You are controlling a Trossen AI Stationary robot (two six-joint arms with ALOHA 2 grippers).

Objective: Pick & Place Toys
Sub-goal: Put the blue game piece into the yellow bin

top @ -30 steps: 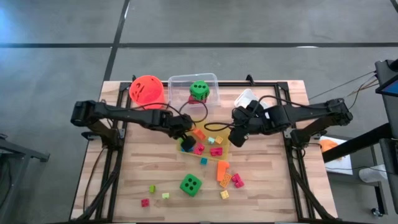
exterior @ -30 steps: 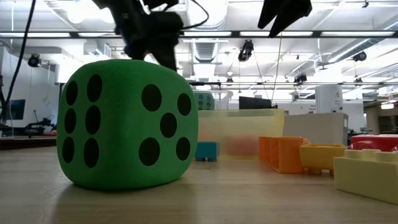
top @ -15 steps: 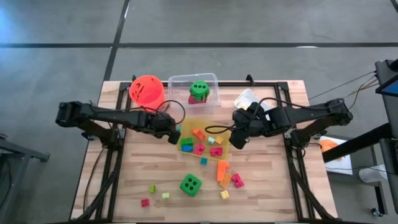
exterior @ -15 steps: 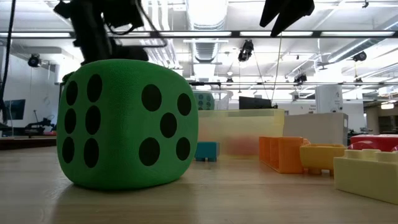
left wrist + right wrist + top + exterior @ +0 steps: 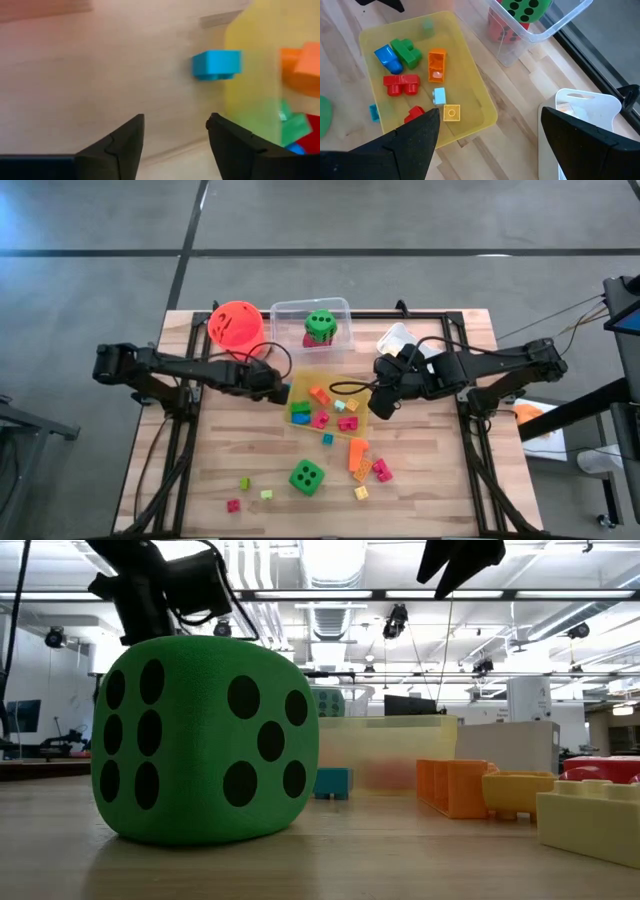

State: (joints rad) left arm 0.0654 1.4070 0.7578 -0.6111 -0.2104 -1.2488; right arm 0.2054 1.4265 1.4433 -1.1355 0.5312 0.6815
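My left gripper [image 5: 281, 388] [image 5: 175, 125] hangs open, pointing steeply down, just off the left side of the yellow tray [image 5: 362, 398]. Nothing is between its fingers. A light-blue block [image 5: 216, 65] lies on the table ahead of them, against the tray's outer wall [image 5: 250, 60]. The tray holds several small blocks: blue [image 5: 387, 56], green [image 5: 406, 52], red [image 5: 401, 84], orange [image 5: 437, 64]. My right gripper [image 5: 380, 405] [image 5: 487, 125] waits open above the tray's right end. A green dotted die [image 5: 307, 477] [image 5: 205, 740] rests on the table near its front.
A clear box [image 5: 340, 308] at the back holds another green die [image 5: 319, 323]. An orange bucket [image 5: 237, 323] stands to its left and a white tray [image 5: 395, 338] to its right. Loose orange [image 5: 357, 452], pink [image 5: 382, 470] and yellow [image 5: 361, 493] blocks lie near the front.
My left gripper has moved from above the yellow tray's left part toward the table's left edge and down, rolling about its own axis on the way. It now hangs just outside the tray. The right arm has kept still.
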